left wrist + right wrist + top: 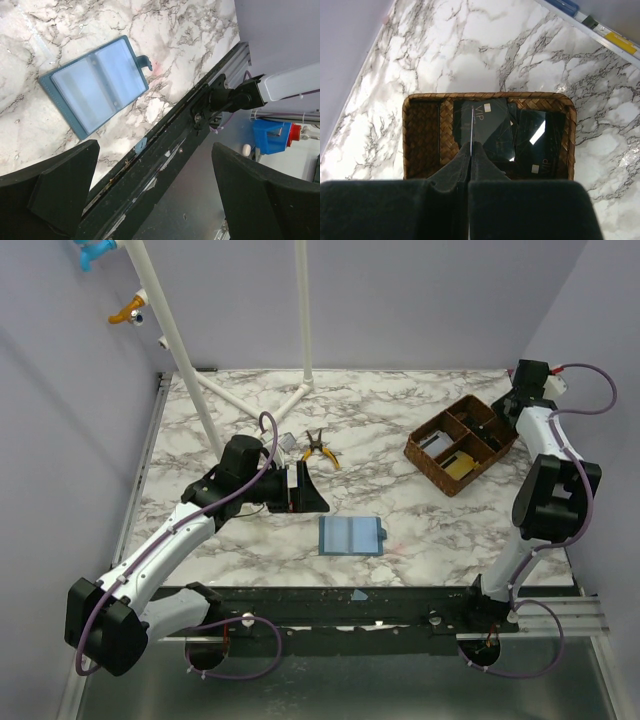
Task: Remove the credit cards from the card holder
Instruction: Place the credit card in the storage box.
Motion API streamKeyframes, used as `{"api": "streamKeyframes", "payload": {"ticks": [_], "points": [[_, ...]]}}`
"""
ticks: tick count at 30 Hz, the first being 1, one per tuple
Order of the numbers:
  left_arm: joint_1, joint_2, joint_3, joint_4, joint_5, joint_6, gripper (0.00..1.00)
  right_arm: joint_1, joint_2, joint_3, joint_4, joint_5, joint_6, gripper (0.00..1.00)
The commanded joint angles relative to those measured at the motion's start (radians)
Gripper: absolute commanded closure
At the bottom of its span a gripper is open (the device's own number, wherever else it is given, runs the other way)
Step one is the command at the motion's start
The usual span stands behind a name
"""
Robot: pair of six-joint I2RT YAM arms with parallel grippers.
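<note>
On my left, the left gripper (312, 487) hangs well above the marble table (400, 400) with its jaws spread wide and nothing between them. In its wrist view only the inner faces of the two fingers (60, 190) show, both cut off by the bottom edge. Just behind it lie yellow-handled pliers (318, 448), with a small pale object beside them that I cannot identify. The card holder (350, 536) lies flat and open near the front edge of the table, just to the right of that gripper. Its pale blue sleeves are cloudy, so I cannot tell if any card sits inside. Further right, the woven brown tray (428, 473) holds dark cards (487, 125) marked VIP, overlapping each other and partly hidden. The right gripper (470, 147) hovers over them, clenched. A thin pale line runs up from its seam, and I cannot tell whether that is a pinched card edge.
</note>
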Motion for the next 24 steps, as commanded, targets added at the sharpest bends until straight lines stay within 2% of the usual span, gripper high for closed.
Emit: {"api": "streamKeyframes", "payload": {"ticks": [1,4,5,7,10,12,13,17,24], "points": [[0.001,0.0,0.02,-0.01,0.005,0.014,0.02,-0.007,0.046,0.043,-0.038,0.036,-0.024,0.99],[0.001,-0.003,0.02,-0.012,0.003,0.012,0.01,-0.007,0.064,0.058,-0.045,0.02,-0.031,0.99],[0.001,-0.002,0.02,-0.013,0.002,0.012,0.02,-0.008,0.07,0.062,-0.052,0.022,-0.031,0.96],[0.001,-0.003,0.02,-0.013,0.001,0.012,0.01,-0.007,0.074,0.077,-0.065,0.025,-0.037,0.79],[0.001,0.0,0.019,-0.009,0.001,0.01,0.01,-0.008,0.064,0.084,-0.079,0.026,-0.045,0.4],[0.001,0.002,0.017,-0.004,0.002,0.007,0.01,-0.007,0.055,0.094,-0.098,0.03,-0.048,0.21],[0.001,0.005,0.016,-0.003,0.003,0.005,0.02,-0.007,0.052,0.102,-0.111,0.03,-0.051,0.16],[0.001,0.011,0.016,0.005,0.006,0.0,0.01,-0.007,0.016,0.104,-0.137,0.015,-0.055,0.01],[0.001,0.018,0.026,0.002,0.004,0.004,0.01,-0.007,-0.056,0.065,-0.158,-0.014,-0.062,0.0]]}}
